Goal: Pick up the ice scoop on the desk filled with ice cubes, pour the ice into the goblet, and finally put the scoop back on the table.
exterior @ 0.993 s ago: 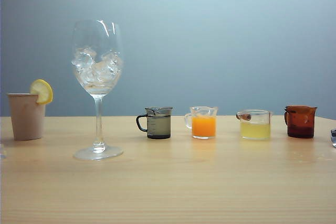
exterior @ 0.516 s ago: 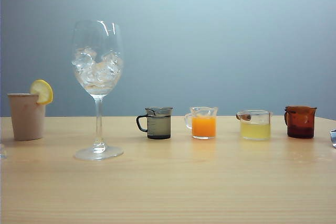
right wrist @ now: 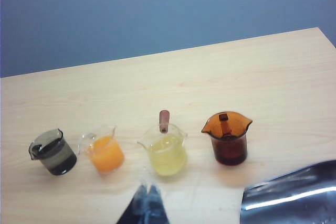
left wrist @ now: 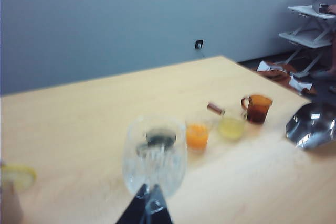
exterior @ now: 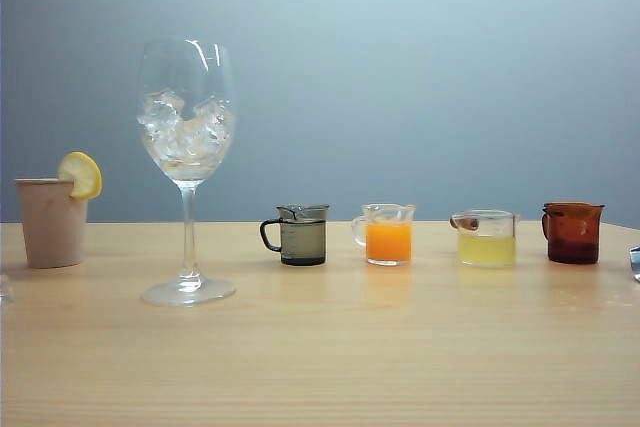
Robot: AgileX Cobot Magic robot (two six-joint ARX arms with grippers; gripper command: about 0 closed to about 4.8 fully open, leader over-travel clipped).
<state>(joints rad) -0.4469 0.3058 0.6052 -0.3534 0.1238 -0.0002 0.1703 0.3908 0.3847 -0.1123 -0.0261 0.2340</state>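
ice cubes [exterior: 186, 129] sit in the goblet [exterior: 186, 162]; the ice scoop [right wrist: 290, 195] lies empty near the table's [exterior: 330, 357] right edge. left end effector [left wrist: 146, 207] and right end effector [right wrist: 147, 203] hang above, fingers together, empty.

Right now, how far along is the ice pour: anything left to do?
Done: the ice cubes sit in the goblet, and the ice scoop lies on the table by the brown jug, seemingly empty. In hand: nothing; the right gripper is shut and empty, the left gripper looks shut, in front of the goblet. Left: apparently nothing.
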